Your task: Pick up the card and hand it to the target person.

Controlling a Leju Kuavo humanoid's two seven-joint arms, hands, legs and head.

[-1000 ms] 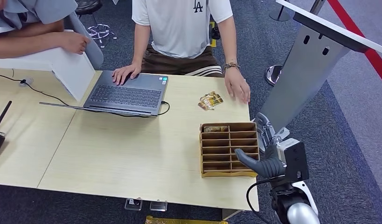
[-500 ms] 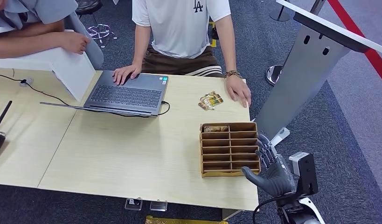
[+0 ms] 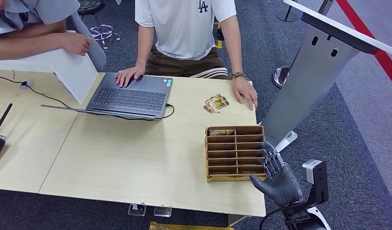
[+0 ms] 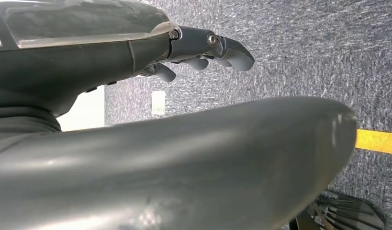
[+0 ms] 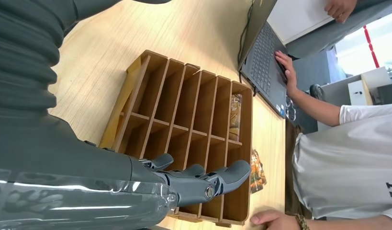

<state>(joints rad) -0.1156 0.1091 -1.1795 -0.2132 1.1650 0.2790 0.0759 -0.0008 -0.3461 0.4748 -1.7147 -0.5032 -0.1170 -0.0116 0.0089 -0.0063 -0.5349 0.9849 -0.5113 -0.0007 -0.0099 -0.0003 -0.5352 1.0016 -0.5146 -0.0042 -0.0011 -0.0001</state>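
A small pile of picture cards lies on the table, just left of the hand of the person in the white shirt. One more card lies in the far-left slot of the wooden divider box. My right hand hovers at the box's near right corner, fingers apart, holding nothing. My left hand hangs over grey carpet, fingers loosely extended and empty.
A laptop with the person's other hand on it sits at the table's far side. A second person leans over a white box at the far left. A grey slanted stand rises right of the table.
My right hand has drawn back from the box's right side toward the table's near corner and lower in view. The person's hand by the cards stayed about where it was.
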